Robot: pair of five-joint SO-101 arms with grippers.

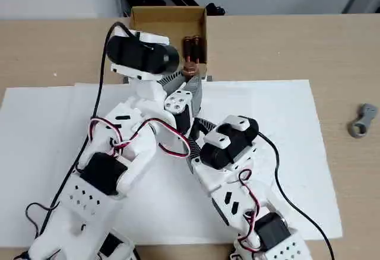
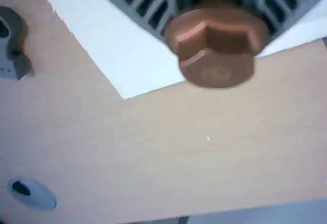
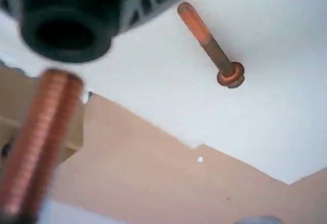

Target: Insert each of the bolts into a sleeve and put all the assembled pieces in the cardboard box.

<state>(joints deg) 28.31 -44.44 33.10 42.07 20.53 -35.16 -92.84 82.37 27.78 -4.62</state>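
My left gripper (image 2: 217,14) is shut on a copper bolt (image 2: 215,45), whose hex head sticks out past the grey fingers (image 2: 148,1). In the high view this bolt (image 1: 190,70) hangs just in front of the cardboard box (image 1: 160,19). My right gripper (image 3: 76,4) is shut on a black sleeve (image 3: 66,35), whose open end faces the camera. The bolt's threaded shaft (image 3: 38,142) lies close beside the sleeve and outside it. Another bolt (image 3: 212,47) lies loose on the white paper (image 3: 276,96). Dark assembled pieces (image 1: 193,47) lie in the box's right side.
A grey plastic part (image 1: 362,120) lies on the bare wood at the right, also in the left wrist view (image 2: 11,45). The white paper sheet (image 1: 279,111) covers the table's middle. Both arms crowd the centre; the right arm's gripper (image 1: 196,126) sits under the left arm's wrist.
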